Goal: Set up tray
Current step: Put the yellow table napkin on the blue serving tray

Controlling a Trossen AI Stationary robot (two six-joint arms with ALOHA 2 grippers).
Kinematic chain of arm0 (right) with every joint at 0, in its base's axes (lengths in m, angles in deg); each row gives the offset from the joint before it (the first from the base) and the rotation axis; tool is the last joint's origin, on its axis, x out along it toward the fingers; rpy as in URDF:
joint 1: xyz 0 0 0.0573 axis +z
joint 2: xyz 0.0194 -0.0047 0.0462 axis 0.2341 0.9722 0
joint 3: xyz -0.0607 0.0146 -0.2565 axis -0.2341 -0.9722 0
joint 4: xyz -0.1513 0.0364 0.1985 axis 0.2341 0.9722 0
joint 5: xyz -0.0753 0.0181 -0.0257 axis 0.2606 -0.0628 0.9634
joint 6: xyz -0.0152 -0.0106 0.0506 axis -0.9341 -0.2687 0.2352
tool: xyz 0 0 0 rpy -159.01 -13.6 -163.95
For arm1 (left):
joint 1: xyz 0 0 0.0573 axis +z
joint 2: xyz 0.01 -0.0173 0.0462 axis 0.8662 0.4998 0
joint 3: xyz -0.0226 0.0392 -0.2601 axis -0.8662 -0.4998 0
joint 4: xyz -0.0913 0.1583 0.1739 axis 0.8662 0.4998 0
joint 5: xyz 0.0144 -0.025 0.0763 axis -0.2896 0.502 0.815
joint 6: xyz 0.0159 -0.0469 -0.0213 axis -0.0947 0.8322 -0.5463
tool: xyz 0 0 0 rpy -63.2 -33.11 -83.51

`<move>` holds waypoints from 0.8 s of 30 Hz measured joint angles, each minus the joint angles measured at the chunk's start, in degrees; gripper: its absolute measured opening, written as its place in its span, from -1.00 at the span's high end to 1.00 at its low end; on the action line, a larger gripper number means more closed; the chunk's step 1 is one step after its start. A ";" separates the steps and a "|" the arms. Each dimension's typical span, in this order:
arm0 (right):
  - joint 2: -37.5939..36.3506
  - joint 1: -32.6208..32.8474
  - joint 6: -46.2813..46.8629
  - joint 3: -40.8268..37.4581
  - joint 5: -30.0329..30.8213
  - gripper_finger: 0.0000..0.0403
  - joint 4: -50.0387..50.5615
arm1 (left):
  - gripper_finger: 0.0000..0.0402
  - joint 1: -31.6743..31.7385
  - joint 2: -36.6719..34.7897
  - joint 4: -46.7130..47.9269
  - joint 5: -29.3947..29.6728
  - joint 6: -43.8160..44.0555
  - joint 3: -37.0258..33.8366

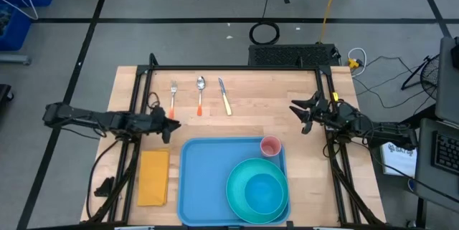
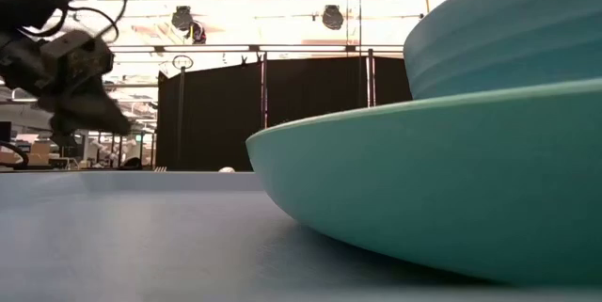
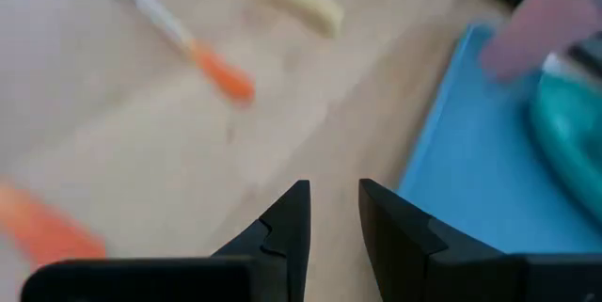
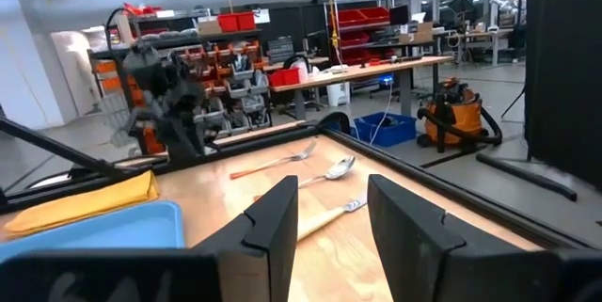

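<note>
Tray (image 1: 208,187) sits at table's near edge, holding a plate (image 1: 238,201) with bowl (image 1: 262,190) and a pink cup (image 1: 270,146). Left gripper (image 1: 171,124) hovers just off the tray's far-left corner, fingers parted, gripping nothing; napkin (image 1: 153,177) lies below it, beside the tray. Right gripper (image 1: 303,115) hangs off the far-right corner, parted, empty.

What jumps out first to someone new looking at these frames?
The big light-blue tray at the table's near edge, with a teal plate and bowl stacked at its right end and a pink cup in its far right corner. Fork, spoon and knife lie in a row beyond it; a yellow napkin lies left of it.
</note>
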 joint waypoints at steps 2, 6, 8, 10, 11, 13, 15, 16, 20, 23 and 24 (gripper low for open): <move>0.02 0.01 -0.02 -0.02 0.00 0.39 0.02 | 0.52 -0.20 2.19 3.09 -3.65 1.87 1.56; 0.02 0.01 -0.17 -0.04 -0.02 0.39 0.02 | 0.52 -1.50 6.56 6.14 -10.98 1.73 6.15; 0.02 0.01 -0.17 -0.04 -0.02 0.39 0.02 | 0.52 -2.54 8.52 10.52 -14.78 2.61 9.29; 0.02 0.01 -0.17 -0.06 -0.02 0.39 0.02 | 0.52 -3.70 10.49 16.59 -17.46 5.93 12.78; 0.02 0.01 -0.17 -0.09 -0.02 0.39 0.02 | 0.52 -4.36 11.55 19.70 -18.54 8.24 14.36; 0.02 0.01 -0.17 -0.09 -0.02 0.39 0.02 | 0.52 -5.85 13.80 25.67 -20.69 13.80 16.76; 0.02 0.01 -0.19 -0.09 -0.04 0.39 0.02 | 0.52 -8.01 16.29 28.62 -22.90 19.18 17.74; 0.02 0.01 -0.17 -0.09 -0.04 0.39 0.02 | 0.52 -9.55 17.55 28.76 -23.99 21.40 17.69; 0.02 0.01 -0.18 -0.10 -0.06 0.39 0.01 | 0.54 -17.85 24.69 23.38 -27.82 29.51 16.61; 0.02 0.01 -0.19 -0.11 -0.06 0.39 0.02 | 0.71 -25.17 31.63 17.20 -33.35 35.70 16.58; 0.02 0.01 -0.17 -0.11 -0.07 0.39 0.00 | 0.80 -27.30 33.91 15.08 -35.79 37.21 16.65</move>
